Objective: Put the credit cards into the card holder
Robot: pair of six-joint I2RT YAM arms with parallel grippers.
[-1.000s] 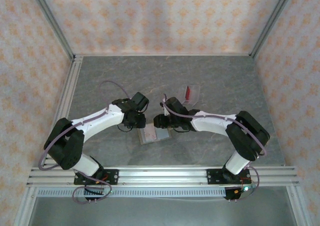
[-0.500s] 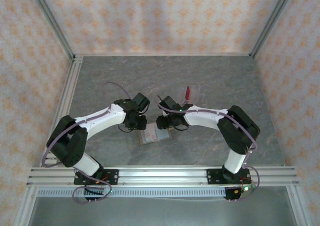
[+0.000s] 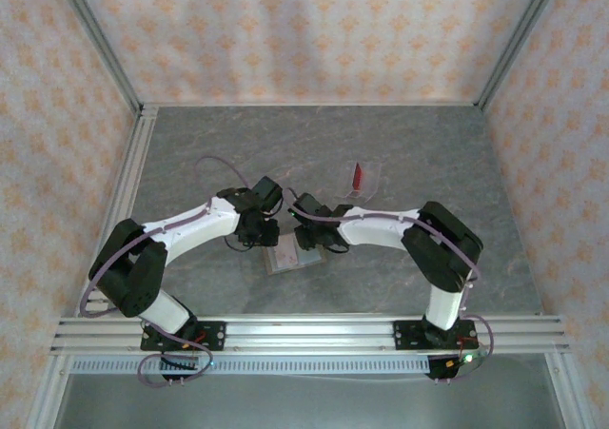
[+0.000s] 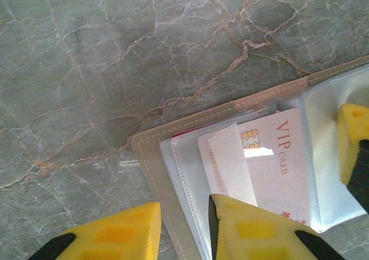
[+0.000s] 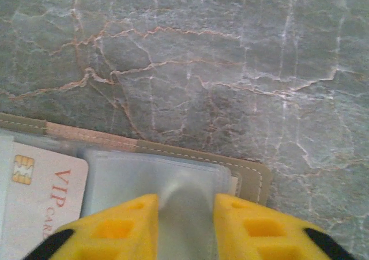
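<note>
The job looked partly done. Under the left gripper (image 4: 181,237), a pale card printed "VIP" (image 4: 277,162) already sat in a clear pocket of the open card holder (image 4: 151,156). The holder lay flat on the marbled table (image 4: 86,70) with its grey inside up. Well beyond the holder's far side, a dark red card (image 3: 357,176) stood upright in a clear plastic stand (image 3: 369,174), so at least that one was left to fetch and slide in. Whether other cards were tucked behind the pale one could not be made out.

The left gripper's jaws stood partly apart astride the holder's outer edge. One finger (image 4: 253,231) was over the pocket with the pale card and the other was outside the holder, over bare table; nothing was clamped between them. The right gripper (image 5: 185,225) was at the holder's opposite half, jaws narrowly apart with a clear pocket (image 5: 144,179) rising into the gap. Whether they pinched that plastic or only bracketed it, I could not tell.
</note>
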